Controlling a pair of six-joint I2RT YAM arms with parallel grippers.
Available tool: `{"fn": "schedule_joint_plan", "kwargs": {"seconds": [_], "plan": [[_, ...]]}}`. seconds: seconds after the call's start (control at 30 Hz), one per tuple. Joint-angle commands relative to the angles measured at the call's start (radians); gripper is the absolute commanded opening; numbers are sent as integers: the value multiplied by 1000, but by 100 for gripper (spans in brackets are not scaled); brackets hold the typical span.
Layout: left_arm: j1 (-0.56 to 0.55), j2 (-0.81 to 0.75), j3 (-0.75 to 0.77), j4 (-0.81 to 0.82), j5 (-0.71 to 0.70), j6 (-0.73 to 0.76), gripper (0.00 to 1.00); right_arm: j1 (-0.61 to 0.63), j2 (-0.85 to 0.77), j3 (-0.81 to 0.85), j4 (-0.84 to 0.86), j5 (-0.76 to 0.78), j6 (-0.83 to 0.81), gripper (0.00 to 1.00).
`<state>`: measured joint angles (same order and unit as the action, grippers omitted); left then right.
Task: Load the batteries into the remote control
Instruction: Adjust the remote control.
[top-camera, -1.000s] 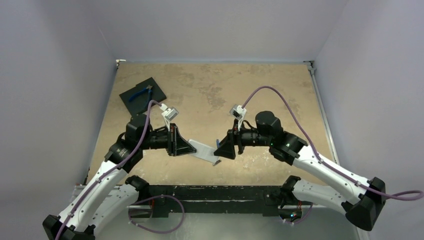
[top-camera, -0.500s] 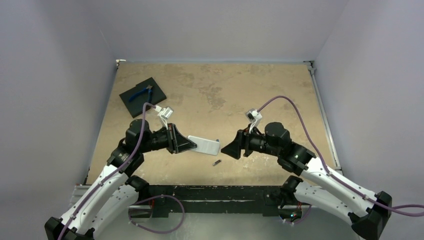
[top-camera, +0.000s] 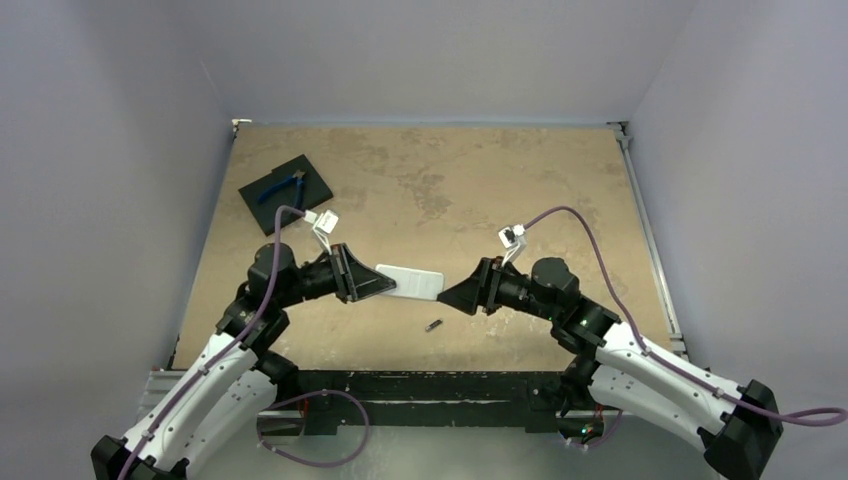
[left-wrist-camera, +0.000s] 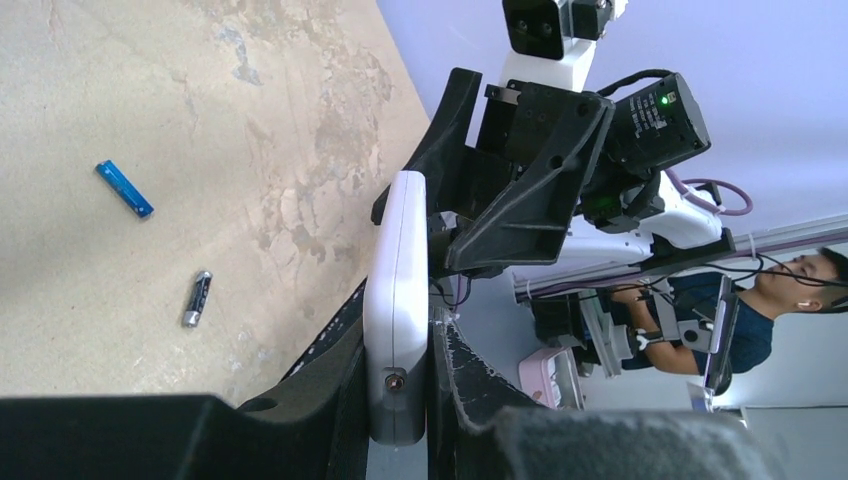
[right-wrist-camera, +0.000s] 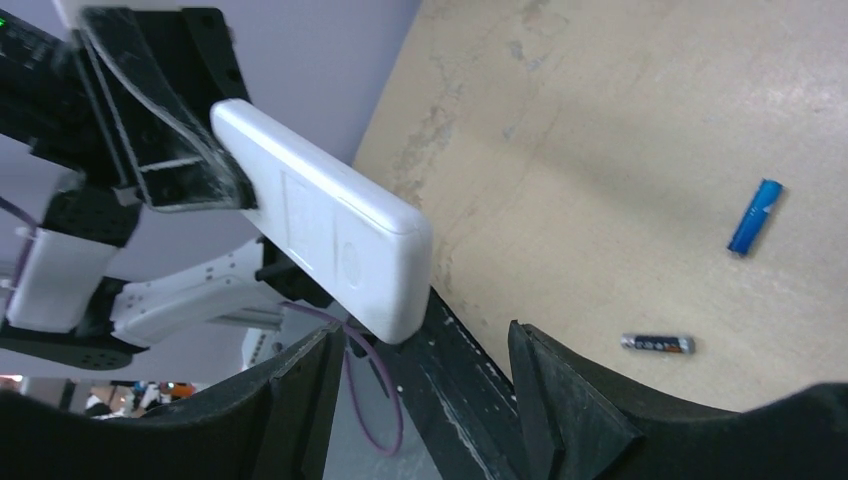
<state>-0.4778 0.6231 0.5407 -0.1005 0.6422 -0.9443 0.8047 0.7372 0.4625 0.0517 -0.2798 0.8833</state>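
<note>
My left gripper (top-camera: 385, 283) is shut on one end of the white remote control (top-camera: 415, 282) and holds it level above the table, faint outlines showing on its face. Seen from the left wrist, the remote (left-wrist-camera: 398, 260) is clamped edge-on in that gripper (left-wrist-camera: 398, 330). My right gripper (top-camera: 447, 295) stands open at the remote's free end. In the right wrist view that end of the remote (right-wrist-camera: 320, 215) hangs just beyond the spread fingertips of the right gripper (right-wrist-camera: 425, 345). Two batteries lie loose on the table below: a blue one (right-wrist-camera: 754, 216) and a dark one (right-wrist-camera: 656, 343) (top-camera: 433, 325).
A black square pad (top-camera: 300, 170) with blue-handled pliers (top-camera: 280, 188) on it sits at the far left of the table. The black base rail (top-camera: 420, 385) runs along the near edge. Walls close in the table on three sides.
The left gripper has turned the remote a little and moved it slightly toward the far edge of the table. The right arm turned its gripper, which is still at the remote's end.
</note>
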Motion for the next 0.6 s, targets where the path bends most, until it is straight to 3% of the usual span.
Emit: {"fn": "schedule_joint_plan", "kwargs": {"seconds": [0.0, 0.57], "plan": [[7, -15, -41, 154, 14, -86, 0, -1, 7, -23, 192, -12, 87, 68], [7, -50, -197, 398, 41, -208, 0, -2, 31, -16, 231, 17, 151, 60]]}}
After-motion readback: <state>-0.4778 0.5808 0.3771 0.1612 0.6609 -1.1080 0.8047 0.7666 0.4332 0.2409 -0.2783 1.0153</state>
